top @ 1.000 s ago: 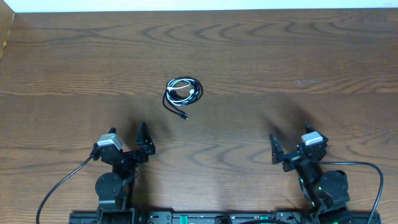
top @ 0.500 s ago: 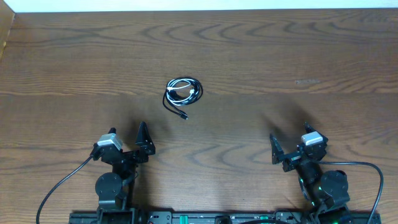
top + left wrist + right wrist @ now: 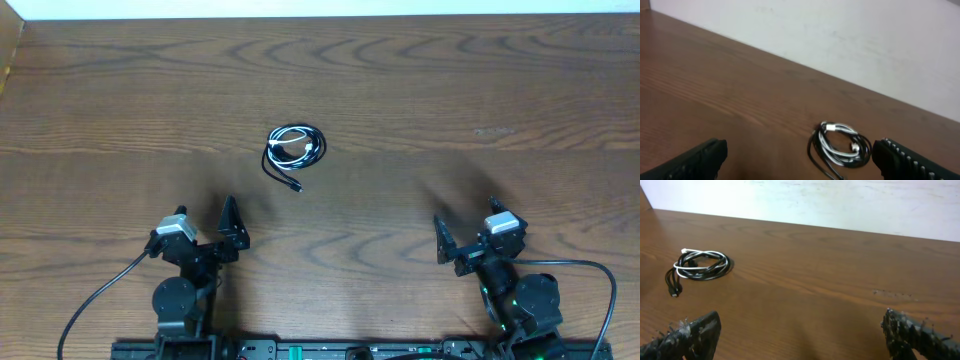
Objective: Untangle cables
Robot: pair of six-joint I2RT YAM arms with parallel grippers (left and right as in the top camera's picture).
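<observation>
The cables (image 3: pixel 294 148) lie in one small coiled bundle on the wooden table (image 3: pixel 450 90), a little left of centre. A white cable (image 3: pixel 840 129) is looped inside the black cable (image 3: pixel 812 150), and the black cable's plug end (image 3: pixel 297 187) trails toward the near side. My left gripper (image 3: pixel 205 212) stands open near the front edge, well short of the bundle. In the left wrist view the bundle (image 3: pixel 840 147) sits ahead between the spread fingers (image 3: pixel 695 162). My right gripper (image 3: pixel 467 222) is open at the front right. Its wrist view has the bundle (image 3: pixel 700 265) far to the left.
A pale wall (image 3: pixel 840 200) rises behind the table's far edge. Thick black arm wires (image 3: pixel 100 300) curve beside both arm bases at the front. A faint scuff (image 3: pixel 495 131) marks the wood at the right.
</observation>
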